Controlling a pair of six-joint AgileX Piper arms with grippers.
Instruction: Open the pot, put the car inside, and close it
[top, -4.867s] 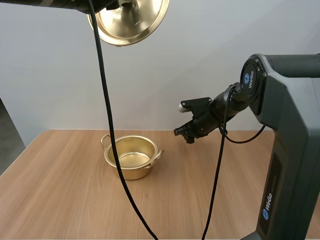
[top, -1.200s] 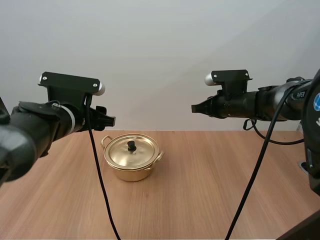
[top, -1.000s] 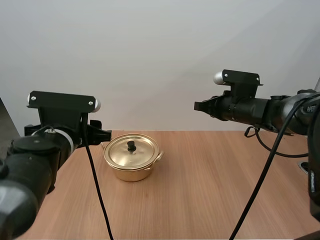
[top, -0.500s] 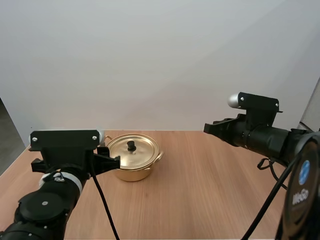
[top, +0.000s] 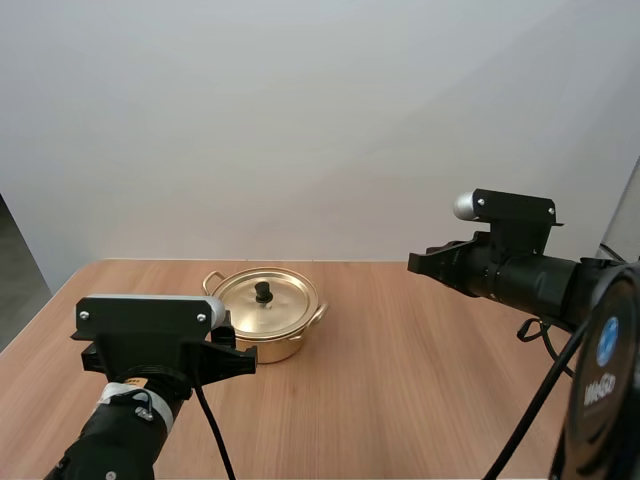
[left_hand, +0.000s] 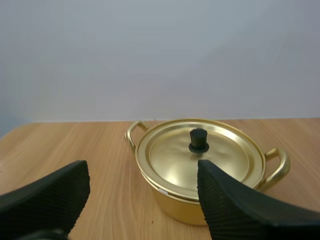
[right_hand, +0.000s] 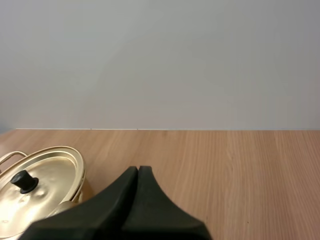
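My left pincer hangs well above the near left part of the tabletop, pointing toward the pot. Seen from my left wrist, its two ribbed fingers stand wide apart with nothing between them. Through the gap I look straight at the pot, which sits farther off on the wood. From above, the tips lie just in front of the pot's near left side; whether they touch it I cannot tell.

The pot stands upright on the tabletop, left of the middle and toward the far edge. It is brass-coloured, with a loop handle on each side. Its lid is seated flat on the rim, and the black knob stands upright at the lid's centre.

My right pincer is held up in the air over the right side of the tabletop, level, its tip turned toward the pot and well apart from it. From my right wrist its fingers lie pressed together as one dark wedge, gripping nothing, with the lidded pot beyond and to one side.
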